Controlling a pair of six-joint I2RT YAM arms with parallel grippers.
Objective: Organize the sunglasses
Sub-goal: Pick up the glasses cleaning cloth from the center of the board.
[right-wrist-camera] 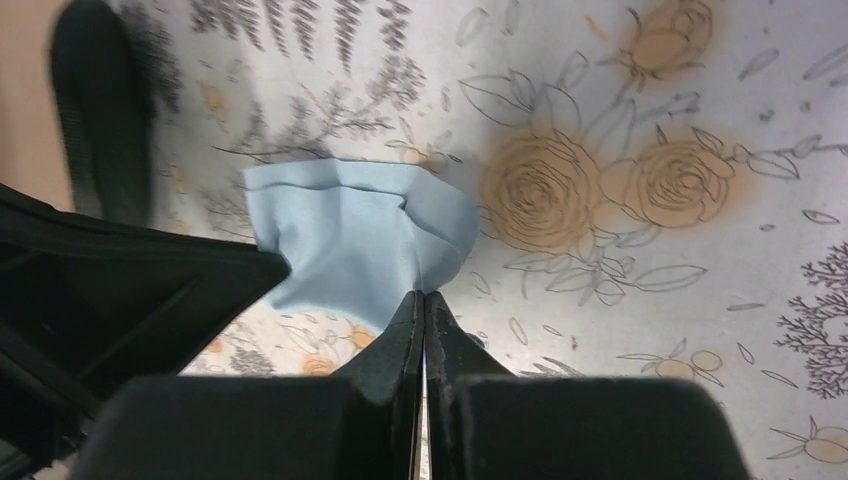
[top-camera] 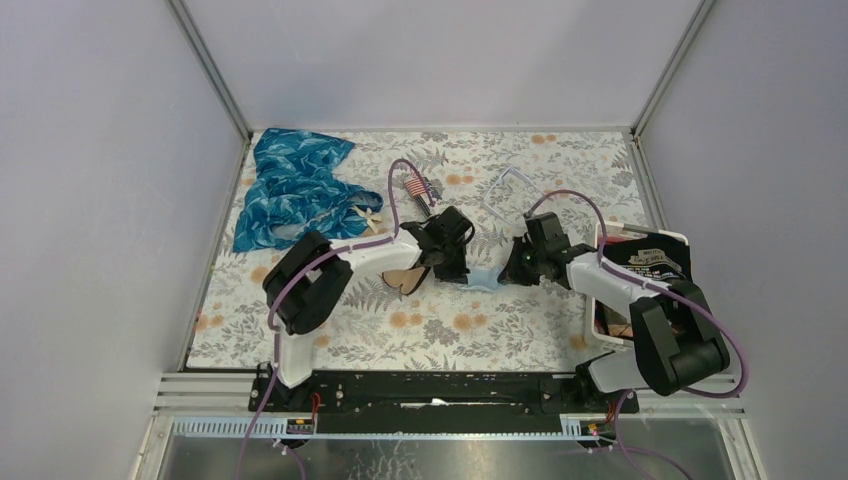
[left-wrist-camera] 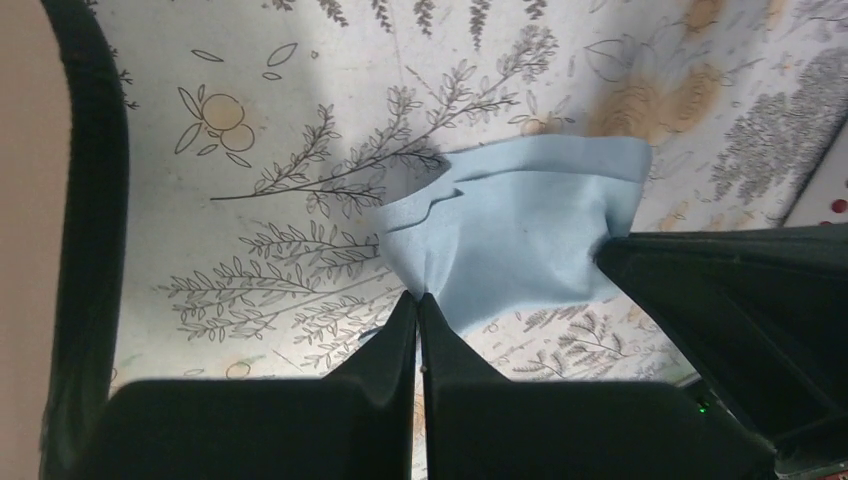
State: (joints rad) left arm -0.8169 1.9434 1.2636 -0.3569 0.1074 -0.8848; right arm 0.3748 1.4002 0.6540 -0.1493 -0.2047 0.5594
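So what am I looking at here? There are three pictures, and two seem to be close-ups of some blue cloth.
These are two robot arms bolted at the table's near edge. The wide picture comes from a camera above and behind them; each close-up comes from a camera on one arm's wrist. Between them, the left gripper and the right gripper are each shut on an edge of a small light blue cloth, holding it above the flowered tablecloth. An open black glasses case with a tan lining lies under the left arm. Farther back are a blue patterned fabric and clear-framed glasses. A white tray sits at the right.
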